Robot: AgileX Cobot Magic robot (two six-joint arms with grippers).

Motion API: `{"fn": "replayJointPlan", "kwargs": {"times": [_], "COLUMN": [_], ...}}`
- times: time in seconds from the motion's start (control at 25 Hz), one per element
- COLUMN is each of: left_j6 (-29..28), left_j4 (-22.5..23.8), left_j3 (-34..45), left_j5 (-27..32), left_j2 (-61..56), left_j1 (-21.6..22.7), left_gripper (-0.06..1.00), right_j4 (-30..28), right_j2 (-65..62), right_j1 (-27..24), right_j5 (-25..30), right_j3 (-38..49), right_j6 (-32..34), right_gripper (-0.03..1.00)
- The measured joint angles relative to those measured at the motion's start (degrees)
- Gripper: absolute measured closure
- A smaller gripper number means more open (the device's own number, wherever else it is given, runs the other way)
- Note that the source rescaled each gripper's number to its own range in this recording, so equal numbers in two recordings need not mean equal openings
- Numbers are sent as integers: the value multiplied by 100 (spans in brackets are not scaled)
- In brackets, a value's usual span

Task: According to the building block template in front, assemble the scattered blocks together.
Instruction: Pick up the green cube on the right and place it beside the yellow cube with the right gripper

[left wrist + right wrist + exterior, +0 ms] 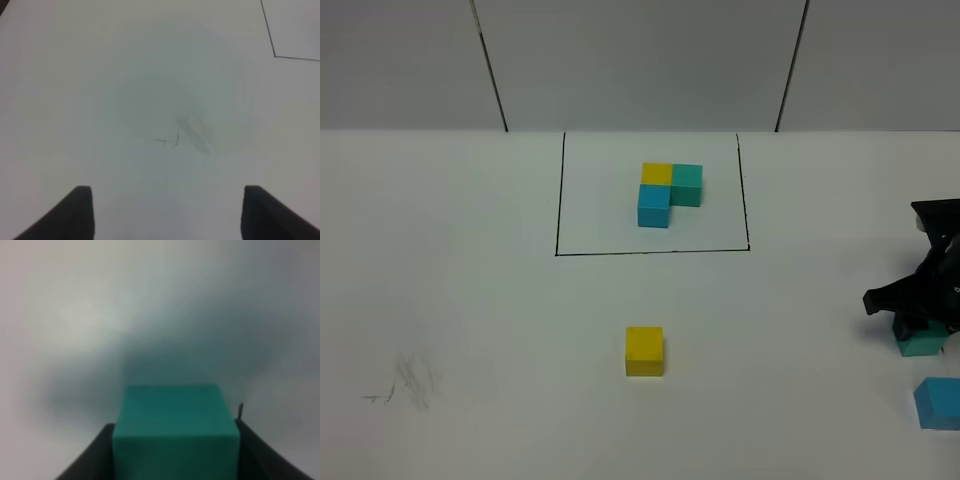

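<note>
The template (668, 193), an L of yellow, teal-green and sky-blue cubes, sits inside a thin black rectangle (650, 251) at the back middle. The loose yellow cube (644, 351) lies in front of it. My right gripper (918, 332) is at the right edge, shut on the loose teal-green cube (921, 346). In the right wrist view that cube (175, 432) sits between both fingers (95, 457). The loose sky-blue cube (939, 403) lies just in front, partly cut off by the frame edge. My left gripper (167, 215) is open and empty over bare table, outside the high view.
The white table (470, 300) has faint pencil smudges at the front left (405, 385), which also show under the left gripper (190, 132). A corner of the black rectangle (275, 55) shows in the left wrist view. A grey panelled wall stands behind.
</note>
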Motion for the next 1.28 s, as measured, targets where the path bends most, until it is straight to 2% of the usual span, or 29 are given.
{"fn": "replayJointPlan", "kwargs": {"times": [0.08, 0.24, 0.48, 0.68, 1.0, 1.28], "left_j6": [0, 0, -6, -6, -6, -6], "left_j4": [0, 0, 0, 0, 0, 0], "left_j3": [0, 0, 0, 0, 0, 0], "left_j5": [0, 0, 0, 0, 0, 0], "left_j2": [0, 0, 0, 0, 0, 0], "left_j1": [0, 0, 0, 0, 0, 0], "left_gripper": [57, 57, 57, 57, 57, 57], "right_j4": [-168, -403, -447, -449, -384, -56], "right_j2": [-41, -472, -1030, -1030, -991, -532], "right_j1": [20, 298, 1255, 2150, 3367, 3544], "right_j5": [187, 788, 1163, 1038, 776, 595], "right_j3": [-5, -37, -72, -131, -503, -645], "right_j6": [-225, -1118, -2899, -4072, -4798, -5176], "right_gripper": [95, 95, 95, 95, 95, 95]}}
